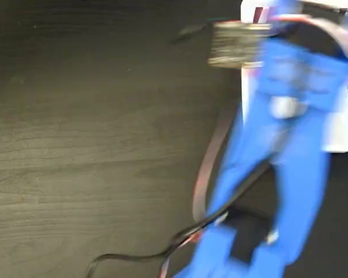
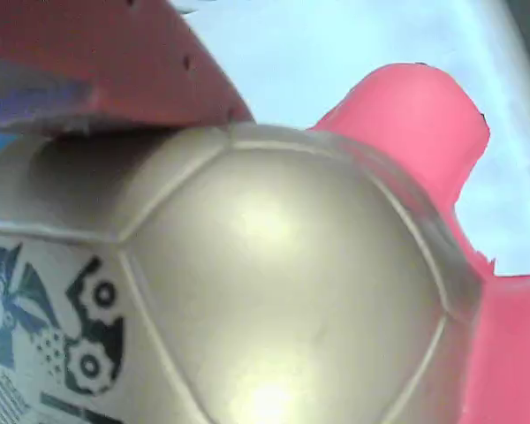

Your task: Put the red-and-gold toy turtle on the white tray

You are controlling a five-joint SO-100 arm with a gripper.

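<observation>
Pincer (image 2: 97,79) pressed on turtle's gold shell (image 2: 274,265), apparently grasping; white tray (image 2: 336,53) behind.

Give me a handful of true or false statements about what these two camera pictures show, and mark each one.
1. The turtle fills most of the wrist view. True.
2. The turtle's shell is plain green. False: it is shiny gold with a dark printed mark at the lower left.
3. The arm in the fixed view is blue. True.
4. The fixed view shows the turtle lying alone on the dark wooden table. False: no turtle can be made out there; the table's left side is bare wood.
5. The white tray has black stripes at the fixed view's right edge. True.
6. The fixed view is sharp. False: the arm is motion-blurred.
</observation>
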